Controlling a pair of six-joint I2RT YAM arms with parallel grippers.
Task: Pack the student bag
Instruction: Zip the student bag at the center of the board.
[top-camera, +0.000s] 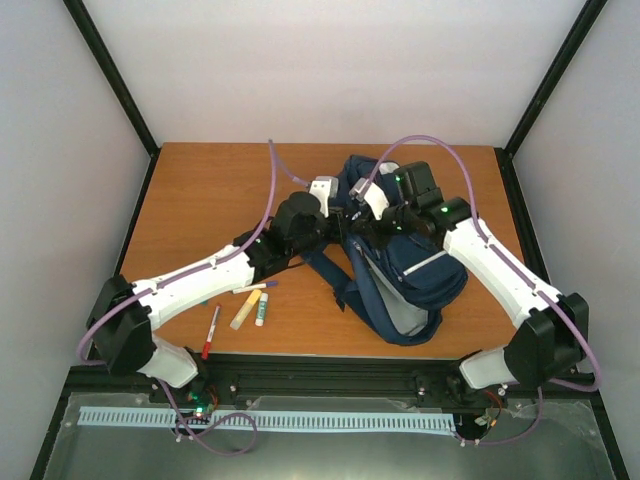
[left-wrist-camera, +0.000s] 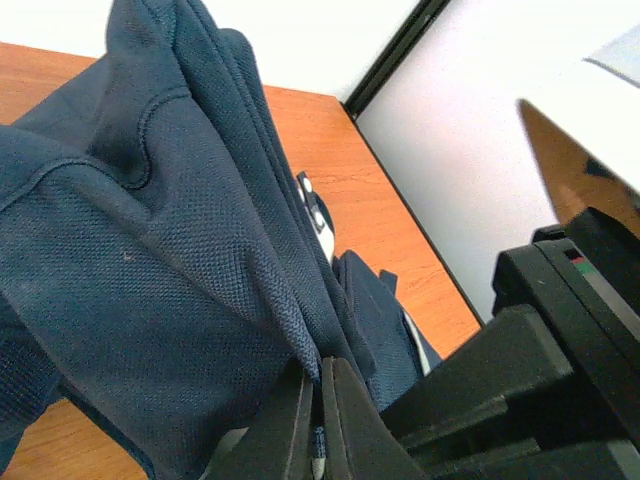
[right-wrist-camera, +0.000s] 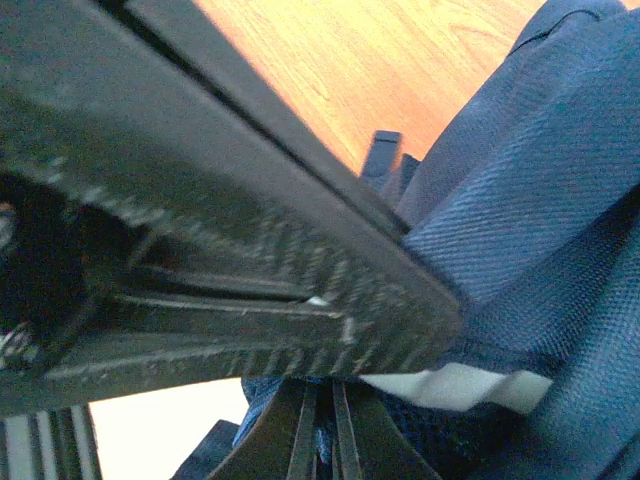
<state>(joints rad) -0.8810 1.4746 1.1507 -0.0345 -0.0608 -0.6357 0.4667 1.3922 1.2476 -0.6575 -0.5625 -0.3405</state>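
Near edge, left: red pen (top-camera: 211, 331), yellow marker (top-camera: 245, 310) and white tube (top-camera: 262, 309), laid on the bench (top-camera: 200, 200).

Centre-right: navy backpack (top-camera: 415, 280), slumped on the bench.

At its upper part: left end effector (left-wrist-camera: 320, 405), pressed together on a fold of backpack fabric; right end effector (right-wrist-camera: 320, 432), likewise pinching backpack cloth just beside it.

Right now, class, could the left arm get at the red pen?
Not yet, probably: the left gripper has jaws shut on the student bag. The red pen lies uncovered near that arm's base, so releasing comes first.
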